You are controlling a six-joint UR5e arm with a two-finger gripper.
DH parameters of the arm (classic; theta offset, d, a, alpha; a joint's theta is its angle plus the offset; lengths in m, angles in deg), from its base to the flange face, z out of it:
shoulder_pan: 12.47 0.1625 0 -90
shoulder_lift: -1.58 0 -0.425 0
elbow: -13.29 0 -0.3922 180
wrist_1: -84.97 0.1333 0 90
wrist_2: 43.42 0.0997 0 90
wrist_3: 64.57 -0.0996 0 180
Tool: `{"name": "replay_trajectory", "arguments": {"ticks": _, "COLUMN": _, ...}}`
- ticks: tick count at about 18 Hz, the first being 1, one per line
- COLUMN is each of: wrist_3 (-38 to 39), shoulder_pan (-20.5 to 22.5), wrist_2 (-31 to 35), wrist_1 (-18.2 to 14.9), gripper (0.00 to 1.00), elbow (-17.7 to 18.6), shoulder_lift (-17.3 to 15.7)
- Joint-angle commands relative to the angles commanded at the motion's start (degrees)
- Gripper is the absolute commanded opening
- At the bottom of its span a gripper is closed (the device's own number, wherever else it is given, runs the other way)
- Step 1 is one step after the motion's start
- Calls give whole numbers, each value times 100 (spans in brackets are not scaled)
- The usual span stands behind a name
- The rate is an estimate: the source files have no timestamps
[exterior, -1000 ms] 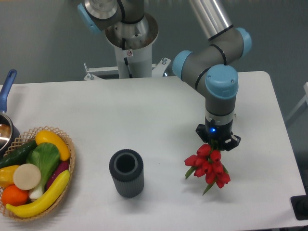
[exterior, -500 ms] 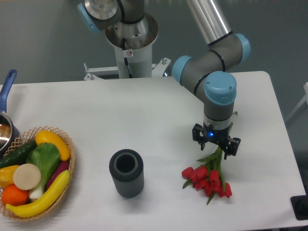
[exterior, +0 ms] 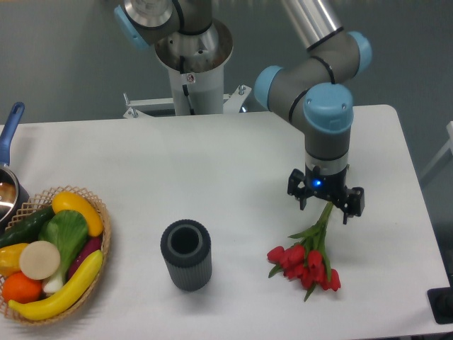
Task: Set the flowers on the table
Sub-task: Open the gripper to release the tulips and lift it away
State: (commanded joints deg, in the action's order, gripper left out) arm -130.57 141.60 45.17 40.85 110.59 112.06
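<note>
The flowers, a bunch of red tulip buds with thin green stems, lie flat on the white table at the front right, buds toward the front and stems pointing up toward the gripper. My gripper points down just above the stem ends. Its fingers are spread apart, one on each side of the stems, and it holds nothing.
A grey ribbed cylinder stands upright left of the flowers. A wicker basket of toy fruit and vegetables sits at the front left edge. A pot with a blue handle is at the far left. The robot base stands behind the table.
The gripper lowered the flowers onto the table, opened its fingers and let them go. It has since moved slightly up, with the fingers wider apart. The flowers now lie still.
</note>
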Motion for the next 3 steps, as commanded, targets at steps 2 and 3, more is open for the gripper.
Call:
{"name": "replay_trajectory", "arguments": {"ticks": 2, "wrist_3": -219, "shoulder_pan": 140, "wrist_2": 0, "wrist_1": -9, "gripper": 100, "elbow": 9, "shoulder_lift": -35}}
{"name": "replay_trajectory", "arguments": {"ticks": 3, "wrist_3": -403, "shoulder_pan": 211, "wrist_2": 0, "wrist_1": -17, "gripper": 100, "elbow": 17, "shoulder_lift": -44}}
